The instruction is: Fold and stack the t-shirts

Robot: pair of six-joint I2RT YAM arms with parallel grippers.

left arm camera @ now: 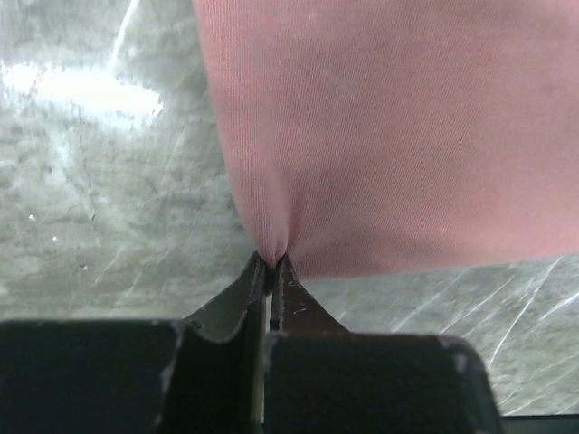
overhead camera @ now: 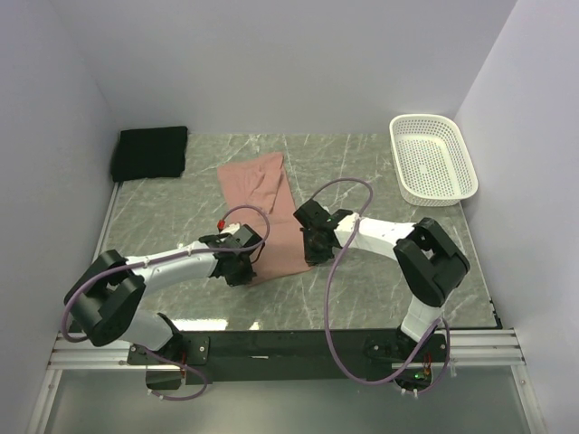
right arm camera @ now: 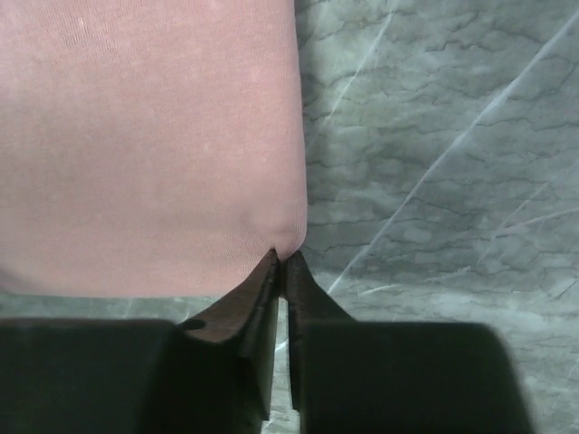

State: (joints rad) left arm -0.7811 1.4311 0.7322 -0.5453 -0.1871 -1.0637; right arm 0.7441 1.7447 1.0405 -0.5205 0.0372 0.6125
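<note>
A salmon-pink t-shirt (overhead camera: 265,203) lies folded into a long strip down the middle of the marble table. My left gripper (overhead camera: 246,268) is shut on the strip's near left corner; in the left wrist view the pink cloth (left arm camera: 389,136) puckers into the left gripper's tips (left arm camera: 272,262). My right gripper (overhead camera: 312,253) is shut on the near right corner, where the right wrist view has the pink fabric (right arm camera: 145,136) pinched at the right gripper's tips (right arm camera: 281,256). A black folded t-shirt (overhead camera: 150,152) rests at the far left corner.
A white mesh basket (overhead camera: 432,157) stands at the far right of the table (overhead camera: 380,194). White walls close in the back and both sides. Purple cables loop over both arms.
</note>
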